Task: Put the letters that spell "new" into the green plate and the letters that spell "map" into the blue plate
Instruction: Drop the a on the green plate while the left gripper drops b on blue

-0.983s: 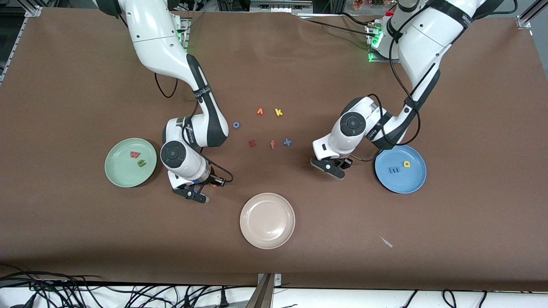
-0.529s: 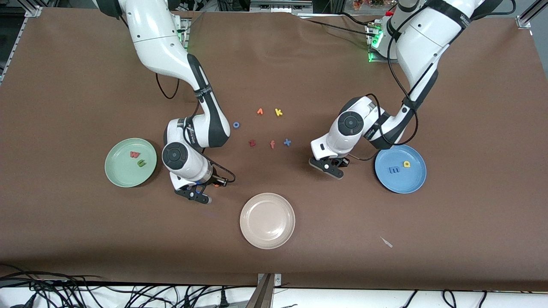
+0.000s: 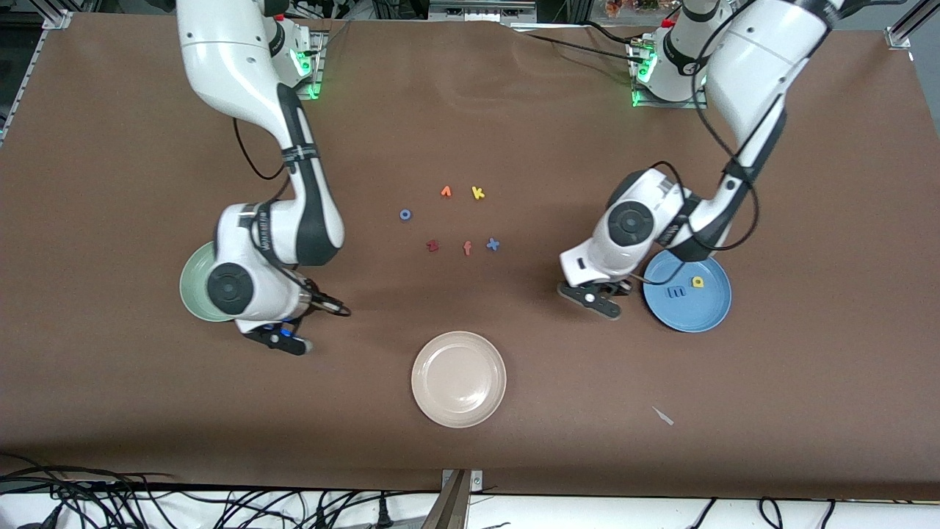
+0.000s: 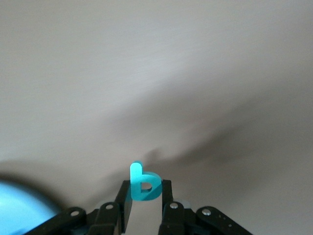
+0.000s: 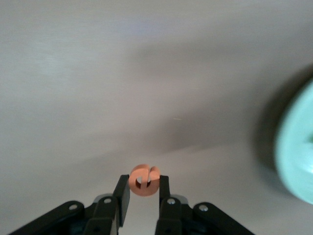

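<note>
Left fingers [image 4: 145,208]: I had just closed them on the teal p [image 4: 143,184] and lifted it clear of the desk [image 3: 514,110]; a second before they stood half open, low beside the blue plate [image 3: 701,312].
Left move: I had carried the p toward that plate's rim, hanging over bare desk just beside it.
Right fingers [image 5: 142,203]: pinched on the orange e [image 5: 143,180], as they were a second before.
Right move: I had swung away from the desk's middle to the edge of the green plate [image 3: 192,290], my wrist now covering most of it.
Blue plate: the blue m [image 3: 675,292] and yellow a [image 3: 698,281] already lay in it.
Green plate: its letters were hidden under my right arm.
Meaning: I judged both words one drop from complete.
</note>
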You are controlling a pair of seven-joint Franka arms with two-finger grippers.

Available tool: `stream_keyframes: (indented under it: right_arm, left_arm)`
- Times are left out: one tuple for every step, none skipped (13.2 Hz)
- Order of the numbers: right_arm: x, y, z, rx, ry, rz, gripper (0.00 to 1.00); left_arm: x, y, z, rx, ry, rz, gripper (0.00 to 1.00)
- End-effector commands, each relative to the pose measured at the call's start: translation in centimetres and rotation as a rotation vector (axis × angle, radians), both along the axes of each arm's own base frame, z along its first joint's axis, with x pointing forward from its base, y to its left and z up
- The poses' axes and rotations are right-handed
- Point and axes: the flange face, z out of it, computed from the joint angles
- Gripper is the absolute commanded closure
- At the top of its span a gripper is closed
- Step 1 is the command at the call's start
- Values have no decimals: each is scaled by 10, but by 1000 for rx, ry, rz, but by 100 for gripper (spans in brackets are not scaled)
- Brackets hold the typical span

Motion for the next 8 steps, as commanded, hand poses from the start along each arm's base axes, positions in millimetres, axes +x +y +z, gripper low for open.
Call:
stream_keyframes:
  right_arm:
    - [-27, -59, 13, 18, 55, 45, 100]
    - [-33, -79, 11, 19, 67, 56, 100]
    - [-38, -95, 6, 17, 79, 57, 100]
    - [-43, -109, 1, 12, 92, 44, 100]
    - [-47, -121, -4, 5, 106, 28, 100]
    - [-49, -131, -8, -3, 114, 12, 100]
    - [-48, -139, -12, -14, 118, 0, 100]
    - [-46, -149, -18, -26, 119, -12, 100]
  left_arm:
    - [12, 70, 34, 66, 47, -114, 100]
    - [16, 99, 37, 75, 73, -128, 100]
    - [20, 131, 37, 73, 92, -129, 100]
    - [20, 158, 32, 64, 112, -131, 100]
    - [15, 178, 24, 48, 134, -93, 100]
    - [8, 189, 15, 1, 160, -41, 100]
    - [2, 192, 8, -18, 182, -22, 100]
    - [-1, 190, 7, -22, 189, -15, 100]
